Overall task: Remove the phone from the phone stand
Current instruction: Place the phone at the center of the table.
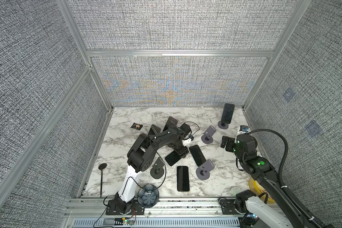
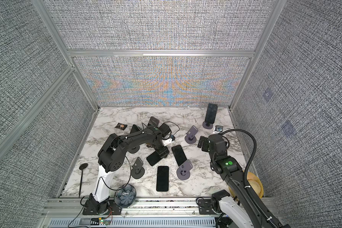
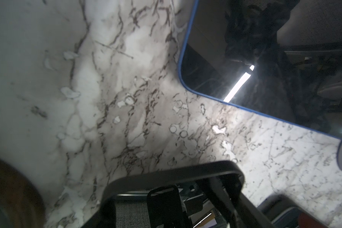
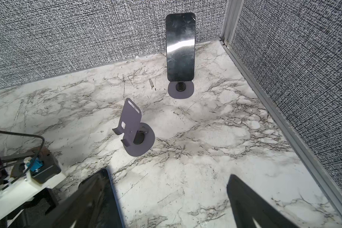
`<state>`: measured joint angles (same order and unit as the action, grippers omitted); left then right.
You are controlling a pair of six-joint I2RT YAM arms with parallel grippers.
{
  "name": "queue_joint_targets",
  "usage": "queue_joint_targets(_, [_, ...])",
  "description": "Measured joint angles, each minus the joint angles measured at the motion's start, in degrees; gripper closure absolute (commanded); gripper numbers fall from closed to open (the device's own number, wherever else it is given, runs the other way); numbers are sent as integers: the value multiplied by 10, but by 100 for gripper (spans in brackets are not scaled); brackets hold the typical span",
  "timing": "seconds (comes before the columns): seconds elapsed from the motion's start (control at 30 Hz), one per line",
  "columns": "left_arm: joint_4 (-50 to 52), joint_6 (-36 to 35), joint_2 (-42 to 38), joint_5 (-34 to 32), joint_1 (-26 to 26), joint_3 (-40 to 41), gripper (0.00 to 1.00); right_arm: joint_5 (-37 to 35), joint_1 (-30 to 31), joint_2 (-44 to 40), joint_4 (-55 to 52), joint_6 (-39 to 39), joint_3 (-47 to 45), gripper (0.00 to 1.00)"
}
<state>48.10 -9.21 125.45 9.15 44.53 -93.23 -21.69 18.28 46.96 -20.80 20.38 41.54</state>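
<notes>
Covering the cell floor, the marble table (image 1: 122, 138) carries every item. The left arm (image 1: 146, 146) reaches from 7 o'clock to the table centre. The left gripper (image 1: 181, 152) sits over the end of a flat phone (image 1: 172, 159); its jaw state cannot be determined. The right gripper (image 4: 172, 203) hovers at 3 o'clock, jaws spread wide, nothing between them. At 1 o'clock an upright phone (image 4: 180, 47) stands in its phone stand (image 4: 181, 90). An empty stand (image 4: 135, 132) sits at its 7 o'clock.
</notes>
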Motion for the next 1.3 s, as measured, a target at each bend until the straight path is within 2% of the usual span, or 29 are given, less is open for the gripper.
queue_joint_targets(0.87, [-7, 0, -15, 0, 0, 1, 22, 24, -10, 3, 0, 0, -3, 1])
queue_joint_targets(0.97, [-21, 0, -33, -8, 0, 13, 21, 47, -14, 5, 0, 0, -3, 1])
queue_joint_targets(1.1, [-38, 0, -101, -23, -1, 23, 21, 84, -21, 22, -2, 0, 4, 1])
queue_joint_targets(1.3, [-63, 3, -189, -31, -1, 33, 21, 140, -50, 94, -21, -2, 57, 1])
